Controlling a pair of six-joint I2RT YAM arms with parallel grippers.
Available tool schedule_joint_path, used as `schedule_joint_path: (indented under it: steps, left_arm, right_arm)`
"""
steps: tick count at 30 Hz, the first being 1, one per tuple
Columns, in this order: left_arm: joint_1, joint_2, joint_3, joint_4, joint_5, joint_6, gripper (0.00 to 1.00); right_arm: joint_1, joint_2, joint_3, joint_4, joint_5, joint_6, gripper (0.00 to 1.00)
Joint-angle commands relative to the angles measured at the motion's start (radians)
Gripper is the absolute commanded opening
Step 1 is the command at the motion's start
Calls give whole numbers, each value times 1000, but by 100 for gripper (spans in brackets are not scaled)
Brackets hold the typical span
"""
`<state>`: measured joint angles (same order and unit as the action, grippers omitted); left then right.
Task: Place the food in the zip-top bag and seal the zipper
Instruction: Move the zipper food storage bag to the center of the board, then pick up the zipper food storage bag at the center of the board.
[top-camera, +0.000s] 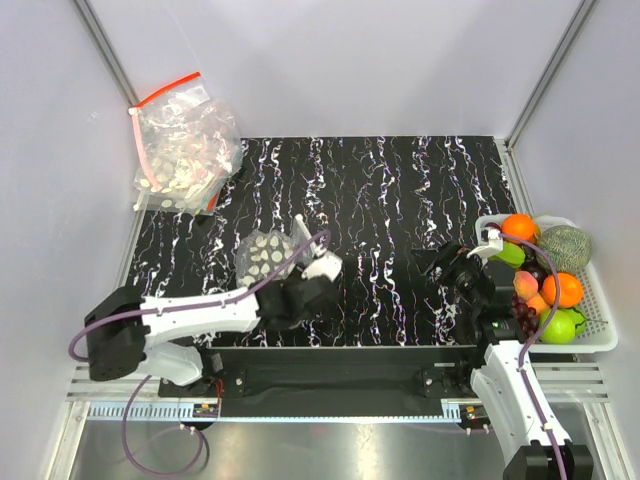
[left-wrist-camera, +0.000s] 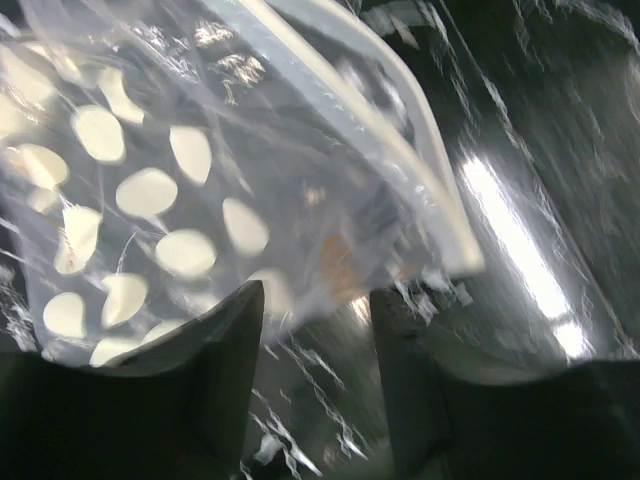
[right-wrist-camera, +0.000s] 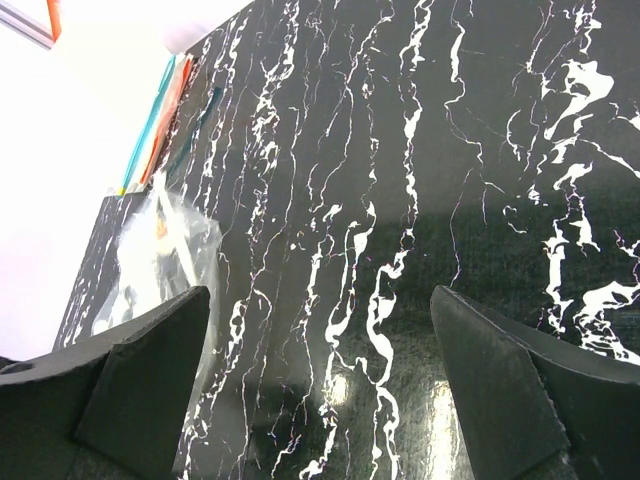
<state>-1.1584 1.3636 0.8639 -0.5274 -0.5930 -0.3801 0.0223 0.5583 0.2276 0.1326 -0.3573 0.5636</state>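
Zip-top bag (top-camera: 264, 254): small, clear, crinkly, white oval spots. Lies crumpled on left half of counter, approx midway btw far & near edges. Zipper (left-wrist-camera: 432, 160): pale strip, bowed along mouth edge; sealed or not, can't tell. Food (top-camera: 548, 283): mixed fruit piled at right edge.

Bright overhead light; blurry zip-top bag (left-wrist-camera: 150, 190), glare-streaked table (left-wrist-camera: 515, 235)
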Motion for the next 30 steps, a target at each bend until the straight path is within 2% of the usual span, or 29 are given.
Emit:
schedule_joint_path:
  steps: [1,2,3,6,10,17,21,25,30]
  left_arm:
    - [-84,-163,-84,-2,53,-161,86]
    - [-101,-197,-101,-17,47,-181,97]
    - [-113,-231,-111,-22,48,-195,99]
    - [-127,-356,-118,-65,51,-233,99]
    - [-127,-380,22,-181,-23,-252,99]
    - [-123,-63,326,-397,-261,-289,99]
    - [-74,129,518,-560,-387,-439,99]
    - [-17,337,648,-674,-400,-520,99]
    - [35,494,786,-704,-332,-553,96]
  right_arm:
    - [1,8,27,12,15,-18,100]
    - [1,11,29,13,9,-19,100]
    - [1,20,29,18,4,-19,100]
    - [1,34,30,22,0,-18,100]
    - [1,38,32,24,-2,-21,100]
    - [1,51,32,30,7,-14,100]
    - [1,60,39,12,40,-5,100]
    - [1,57,42,-1,52,-5,100]
    - [1,46,44,-10,66,-5,100]
